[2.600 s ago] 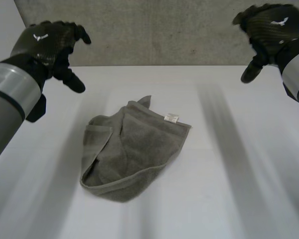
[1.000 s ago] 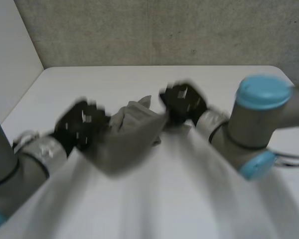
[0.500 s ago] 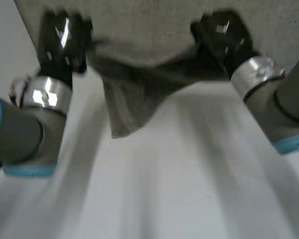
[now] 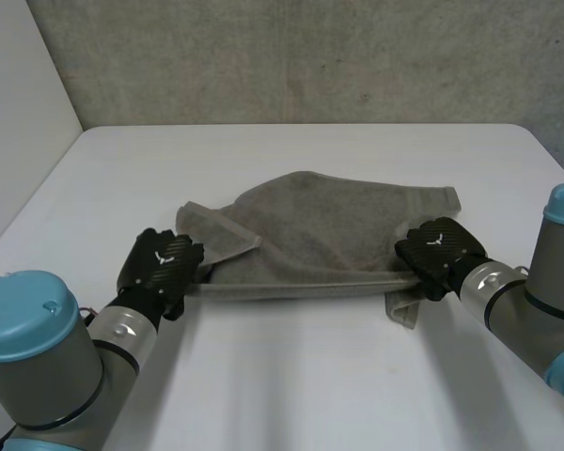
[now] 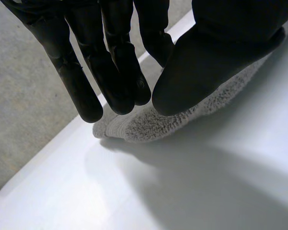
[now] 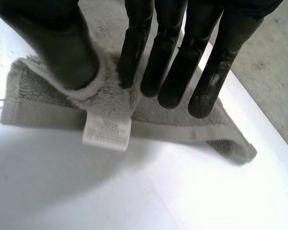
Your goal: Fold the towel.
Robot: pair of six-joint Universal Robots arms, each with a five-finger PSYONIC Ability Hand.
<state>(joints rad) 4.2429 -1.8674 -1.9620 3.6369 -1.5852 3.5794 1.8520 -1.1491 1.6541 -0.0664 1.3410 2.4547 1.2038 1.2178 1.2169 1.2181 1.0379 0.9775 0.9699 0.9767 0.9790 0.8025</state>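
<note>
The grey towel (image 4: 329, 225) lies spread wide across the middle of the white table (image 4: 291, 376), with a flap turned over at its left end. My left hand (image 4: 160, 263) sits low at the towel's near left corner; there the thumb (image 5: 206, 57) and straight fingers (image 5: 110, 72) pinch the towel edge (image 5: 149, 122). My right hand (image 4: 437, 252) rests at the near right corner. A ridge of towel (image 6: 105, 81) stands up between its thumb (image 6: 57, 43) and straight fingers (image 6: 182, 62), beside a white label (image 6: 107, 132).
A grey wall (image 4: 310, 56) rises behind the table's far edge, and a white panel (image 4: 19, 122) stands at the left. Bare tabletop lies in front of the towel between my arms.
Both hands came down from the air, seized the crumpled towel, swung it up and laid it down stretched out. They now sit low at its two near corners.
</note>
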